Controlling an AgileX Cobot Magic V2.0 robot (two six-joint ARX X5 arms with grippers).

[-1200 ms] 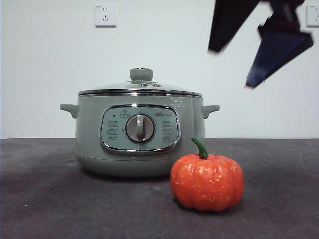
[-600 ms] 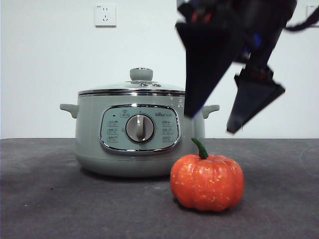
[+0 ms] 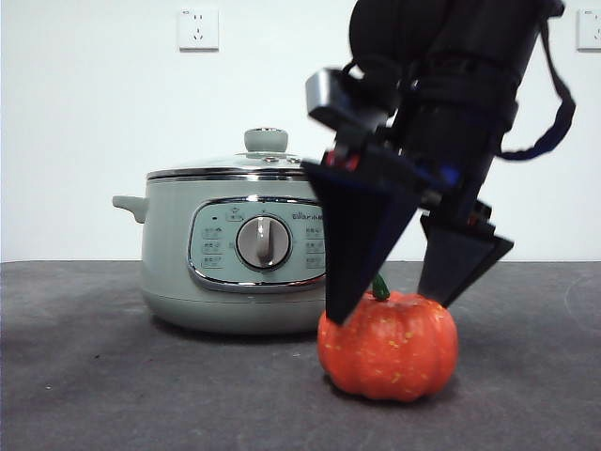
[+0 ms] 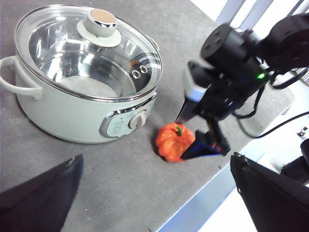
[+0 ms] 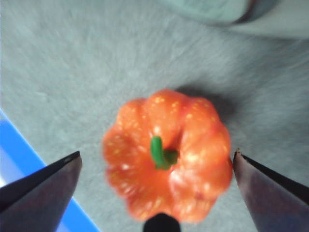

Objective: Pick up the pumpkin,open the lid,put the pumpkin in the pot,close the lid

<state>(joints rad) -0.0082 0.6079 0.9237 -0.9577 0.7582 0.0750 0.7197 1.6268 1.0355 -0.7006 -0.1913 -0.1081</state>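
**Right gripper straddles pumpkin, jaws wide**

Small ribbed orange toy pumpkin (image 3: 388, 345) sits on the grey table (image 3: 113, 376), near-right of the pot. Right gripper (image 3: 399, 310) is directly above it, jaws spread wide either side, not gripping. Right wrist view shows the green stem (image 5: 160, 153) centred between them. Behind: sage-green electric pot (image 3: 254, 249), glass lid (image 4: 87, 46) on. Left gripper (image 4: 154, 193) waits apart, open.

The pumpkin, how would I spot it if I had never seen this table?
Find the big sage-green pot on the dark table. Just in front of its right side sits the pumpkin, under the open right gripper. It is small, ribbed, orange-red, with a green stem.
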